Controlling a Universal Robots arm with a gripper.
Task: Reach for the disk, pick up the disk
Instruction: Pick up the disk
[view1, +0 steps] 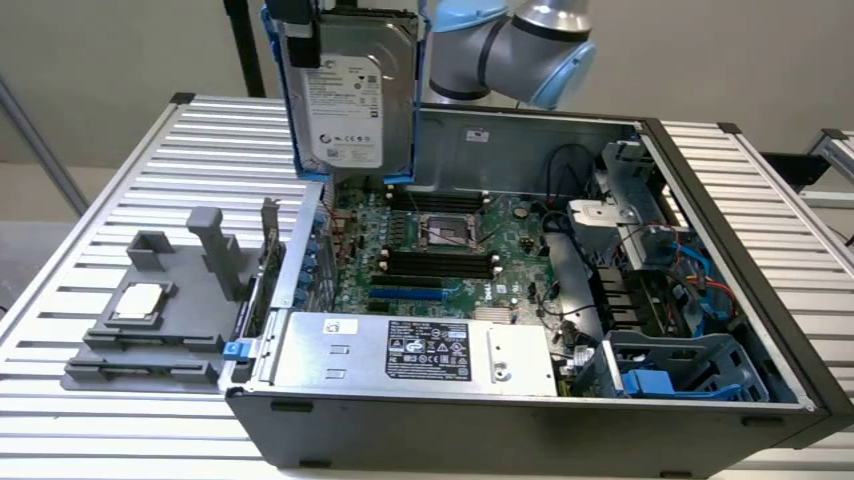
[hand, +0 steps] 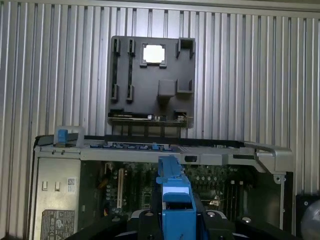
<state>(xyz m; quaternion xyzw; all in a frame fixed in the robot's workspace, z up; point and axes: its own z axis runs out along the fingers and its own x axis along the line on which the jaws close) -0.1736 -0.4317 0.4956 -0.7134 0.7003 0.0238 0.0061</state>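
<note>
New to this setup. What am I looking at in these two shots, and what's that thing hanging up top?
The grey and pale-blue jointed machine at the back is a robot arm. One picture comes from a camera standing off the arm. The other comes from a camera on the arm's wrist, looking down.

On the ribbed metal table sits an open computer case, lid off, with its green circuit board and a silver box with a black label inside. Beside the case, at the exterior view's left, lies a grey plastic fixture holding a small square silver chip.

The thing up top is the disk, a hard drive with a white label and blue rails. It hangs upright in the air above the case, so it is already lifted. In the wrist view the pincer grips its blue edge.
</note>
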